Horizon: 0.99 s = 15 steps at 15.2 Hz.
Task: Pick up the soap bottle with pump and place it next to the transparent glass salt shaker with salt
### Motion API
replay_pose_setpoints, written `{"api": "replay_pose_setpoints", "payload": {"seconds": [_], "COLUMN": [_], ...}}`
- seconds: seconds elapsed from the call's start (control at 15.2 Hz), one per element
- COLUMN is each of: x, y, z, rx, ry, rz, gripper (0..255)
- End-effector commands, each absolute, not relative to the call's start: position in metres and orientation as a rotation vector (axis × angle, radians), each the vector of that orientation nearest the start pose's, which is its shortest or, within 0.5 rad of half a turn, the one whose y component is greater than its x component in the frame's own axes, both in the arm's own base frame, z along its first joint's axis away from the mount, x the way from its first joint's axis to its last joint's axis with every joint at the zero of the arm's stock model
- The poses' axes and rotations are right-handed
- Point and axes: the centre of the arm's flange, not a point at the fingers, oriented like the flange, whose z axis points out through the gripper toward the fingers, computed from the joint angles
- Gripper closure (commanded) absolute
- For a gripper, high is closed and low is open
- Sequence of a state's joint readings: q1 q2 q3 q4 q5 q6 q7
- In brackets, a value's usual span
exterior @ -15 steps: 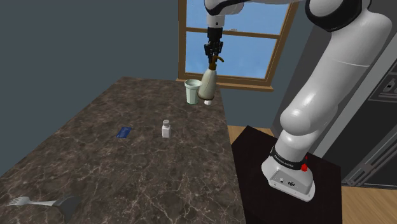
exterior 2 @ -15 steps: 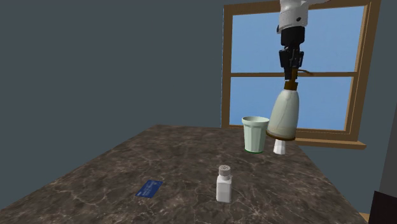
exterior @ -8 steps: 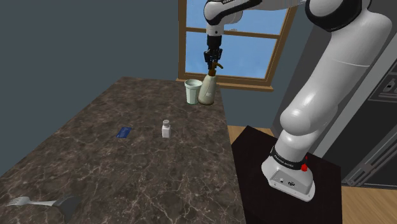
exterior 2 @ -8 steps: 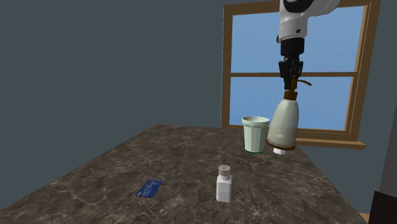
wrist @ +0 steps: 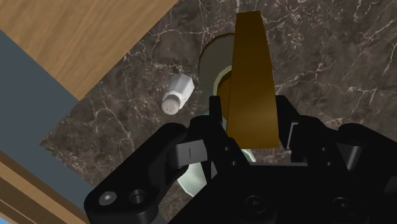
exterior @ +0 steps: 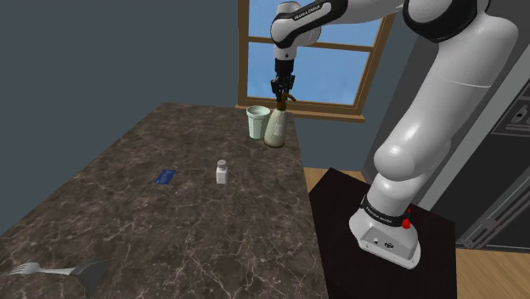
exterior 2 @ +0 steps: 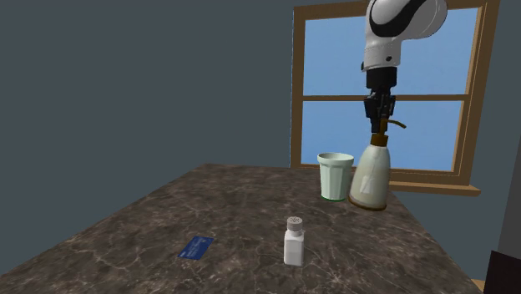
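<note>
My gripper [exterior 2: 381, 113] hangs upright over the far end of the counter [exterior: 170, 221], just in front of the window [exterior 2: 334, 75]. Its fingers are pinched on the brown pump at the top of the soap bottle [exterior 2: 371, 175].

**Bottle.** The cream soap bottle stands upright. In the second exterior view its base appears to rest on the counter. It is just to the right of the pale cup [exterior 2: 335, 175], near the counter's right edge in the shoulder view.

**Shakers.** In the wrist view a small white shaker [wrist: 176, 93] stands just beside the bottle's base; I cannot tell whether the two touch. A capped shaker [exterior: 222, 172] stands mid-counter, well apart from the bottle. A blue card [exterior: 166, 177] lies to its left and a fork [exterior: 34, 271] lies at the near end. Both shakers are drawn white, so I cannot tell from their look which is the salt.

**Progress.**
- If the small white shaker is the target, the carry looks finished. What is left is to spread the fingers and lift clear without tipping the tall bottle.
- If the capped shaker is meant, the bottle has yet to travel nearer along the counter.
</note>
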<state>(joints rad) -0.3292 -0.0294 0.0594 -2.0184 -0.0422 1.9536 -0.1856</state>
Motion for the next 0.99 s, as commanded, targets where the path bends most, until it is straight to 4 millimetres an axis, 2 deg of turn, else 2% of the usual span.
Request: {"api": "replay_pose_setpoints", "payload": {"seconds": [0.0, 0.2, 0.73, 0.79, 0.92], "x": [0.522, 0.522, 0.522, 0.522, 0.522], "y": [-0.147, -0.147, -0.147, -0.147, -0.147], "z": [0.451, 0.434, 0.434, 0.435, 0.435], "rx": [-3.171, -3.171, -3.171, -3.171, -3.171], "ry": [0.108, 0.108, 0.108, 0.108, 0.107], "rz": [0.067, 0.067, 0.067, 0.067, 0.067], "gripper": [255, 255, 255, 0, 0]}}
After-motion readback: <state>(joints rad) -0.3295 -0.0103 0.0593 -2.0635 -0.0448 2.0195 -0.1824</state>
